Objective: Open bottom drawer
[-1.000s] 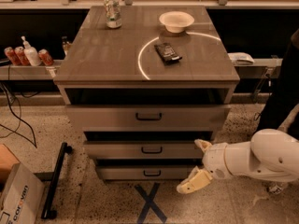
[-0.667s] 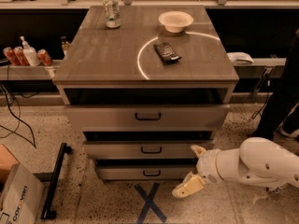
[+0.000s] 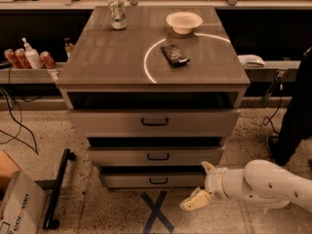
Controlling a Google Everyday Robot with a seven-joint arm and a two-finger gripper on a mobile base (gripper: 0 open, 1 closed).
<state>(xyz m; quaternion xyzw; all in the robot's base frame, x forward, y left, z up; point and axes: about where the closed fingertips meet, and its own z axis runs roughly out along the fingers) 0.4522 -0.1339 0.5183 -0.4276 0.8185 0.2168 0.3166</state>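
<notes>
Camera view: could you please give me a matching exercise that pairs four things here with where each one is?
Things:
1. bowl
2. can
3. bottom drawer
4. gripper

Places:
A. low by the right front corner of the cabinet, fingers open, holding nothing
B. back of the cabinet top, towards the left
C. lowest in the cabinet, just behind the blue tape cross on the floor
D. back of the cabinet top, towards the right

Pairs: 1-D, 2-B, 3-C, 4-A.
</notes>
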